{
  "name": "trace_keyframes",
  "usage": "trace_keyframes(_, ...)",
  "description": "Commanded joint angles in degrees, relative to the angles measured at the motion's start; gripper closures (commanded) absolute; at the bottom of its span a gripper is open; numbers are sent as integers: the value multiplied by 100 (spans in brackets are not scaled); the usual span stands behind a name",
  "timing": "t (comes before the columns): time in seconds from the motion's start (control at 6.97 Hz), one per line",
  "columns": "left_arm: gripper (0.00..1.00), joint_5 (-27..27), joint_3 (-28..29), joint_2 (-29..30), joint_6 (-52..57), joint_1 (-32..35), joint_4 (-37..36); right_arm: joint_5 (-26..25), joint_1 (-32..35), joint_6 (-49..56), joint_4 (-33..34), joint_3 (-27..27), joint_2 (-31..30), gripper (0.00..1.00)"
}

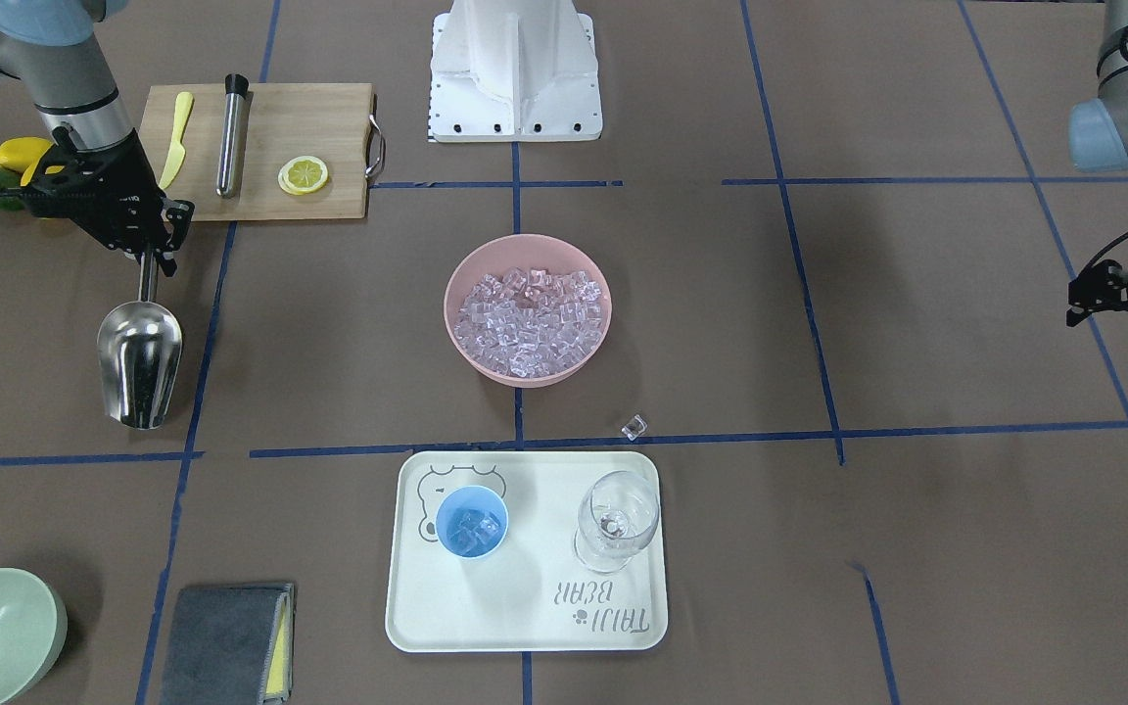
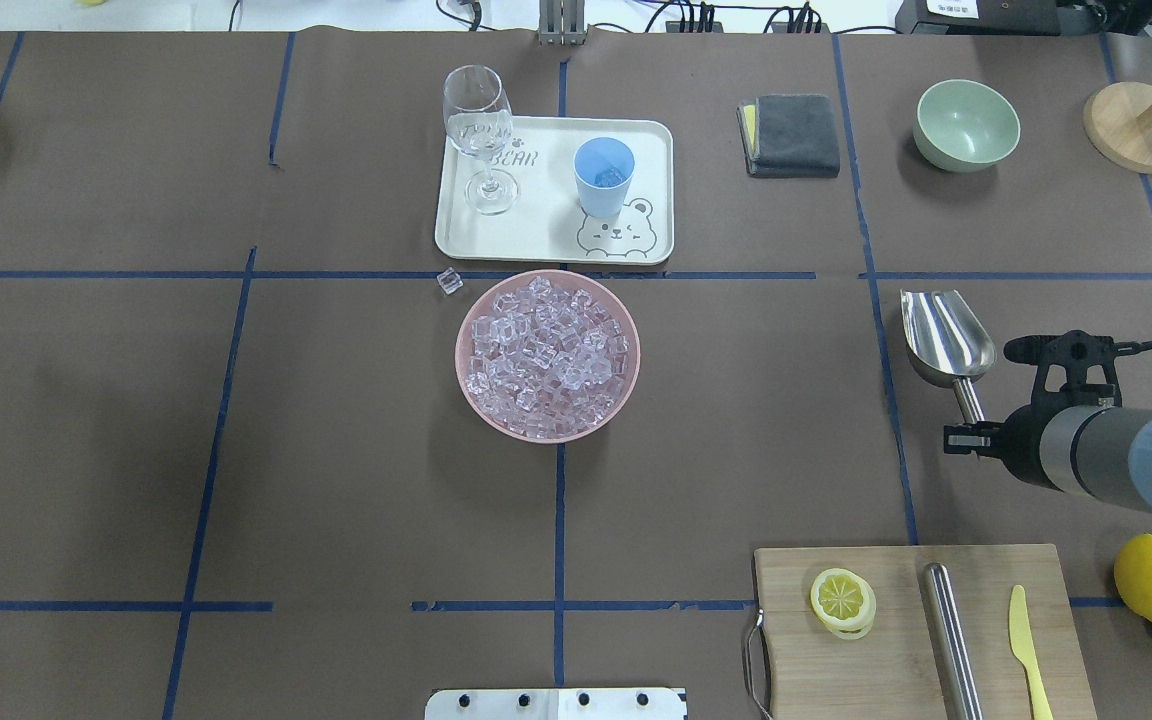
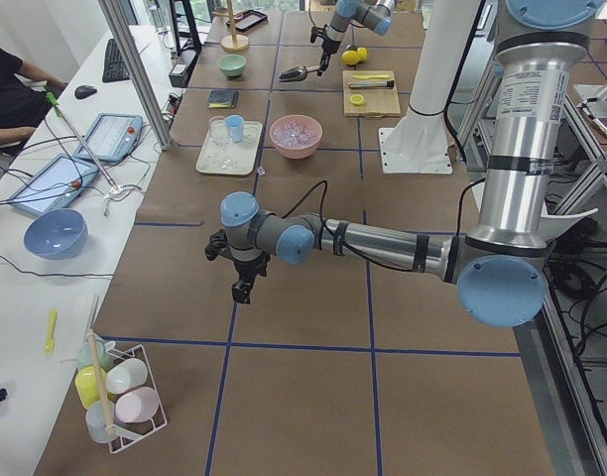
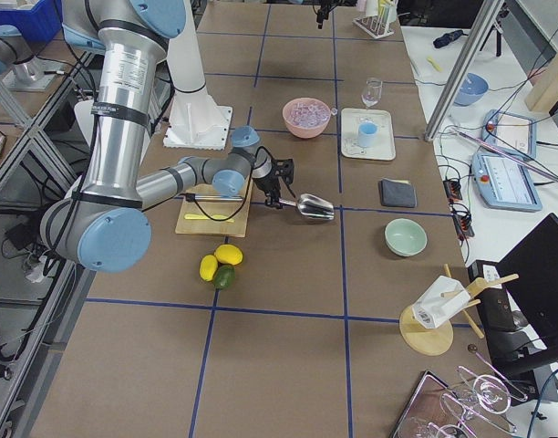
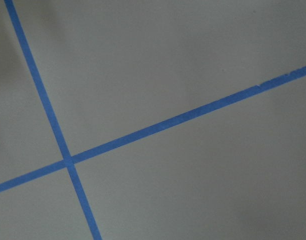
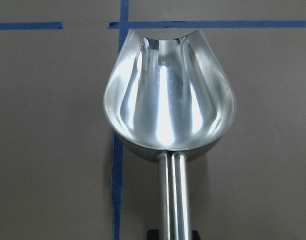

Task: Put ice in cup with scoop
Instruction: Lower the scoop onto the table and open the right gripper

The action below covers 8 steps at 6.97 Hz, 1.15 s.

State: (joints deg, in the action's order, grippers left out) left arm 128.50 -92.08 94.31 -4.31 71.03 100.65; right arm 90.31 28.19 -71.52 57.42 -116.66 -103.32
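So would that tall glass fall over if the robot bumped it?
Probably: the wine glass stands on a thin stem over a small foot, so it looks tippy. It seems clear and thin, so likely fragile too.

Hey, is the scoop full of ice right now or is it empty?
Empty. The scoop, held by the right claw, shows a bare shiny steel trough with nothing lying in it.

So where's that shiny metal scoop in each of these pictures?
Front-facing: scoop, left side.
Overhead: right side.
Exterior left: far, top centre.
Exterior right: centre.
Left wrist: not in it.
Right wrist: fills the frame.
Shared landmark: wooden cutting board near it, in all four exterior views.
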Motion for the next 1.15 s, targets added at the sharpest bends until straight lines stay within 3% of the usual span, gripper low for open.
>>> trace_keyframes(0.0,0,44,-11,17,-9,-2,-28,-127,-147,-55,-161,117,-40,100)
trace_keyframes(0.43,0,17,-125,183,-9,7,-481,-434,-322,-404,-161,143,-40,100)
trace_keyframes(0.57,0,9,-126,245,-9,7,-633,-426,-332,-433,-170,134,-40,88)
trace_keyframes(0.72,0,17,-126,246,-9,7,-634,-418,-332,-442,-170,134,-31,22)
trace_keyframes(0.86,0,17,-134,246,-9,16,-643,-426,-332,-442,-170,134,-31,0)
trace_keyframes(1.0,0,9,-135,246,-9,25,-634,-409,-332,-433,-170,134,-31,0)
